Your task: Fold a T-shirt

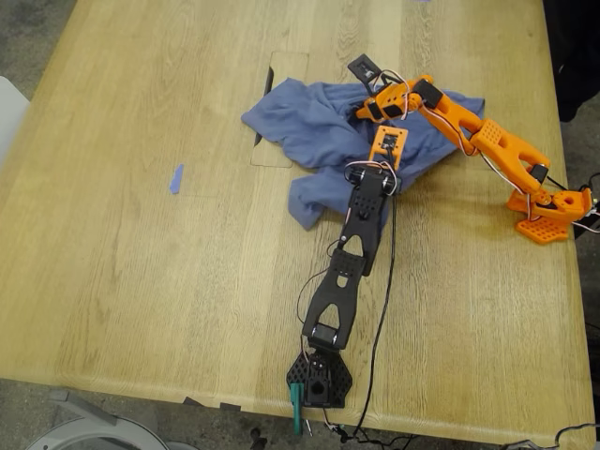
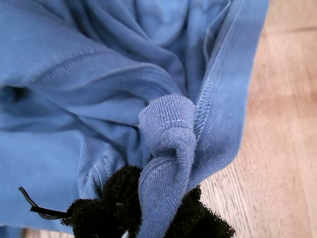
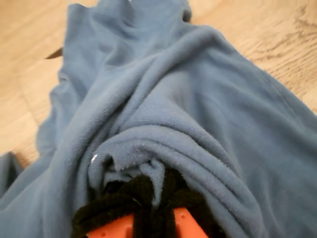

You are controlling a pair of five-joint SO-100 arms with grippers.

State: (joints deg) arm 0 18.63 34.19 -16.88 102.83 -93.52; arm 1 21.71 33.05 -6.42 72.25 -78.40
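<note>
The T-shirt [image 1: 323, 131] lies crumpled in a heap on the wooden surface [image 1: 141, 281], partly over the rectangular cutout panel [image 1: 272, 112] at its left edge in the exterior view, with both arms reaching onto it.

In the first wrist view, my first gripper [image 2: 148, 210] has its black padded fingers [image 2: 121, 191] clamped on a ribbed, stitched band of the T-shirt [image 2: 99, 99]; the band rises between the fingers and bends over just above them, with a seamed edge running beside it.

In the second wrist view, my second gripper [image 3: 148, 198] has its fingers [image 3: 126, 191] closed on a bunched fold of the T-shirt [image 3: 163, 99], the cloth draped over and around them.

A small blue tape strip [image 1: 175, 178] lies on the surface well apart from the T-shirt.
</note>
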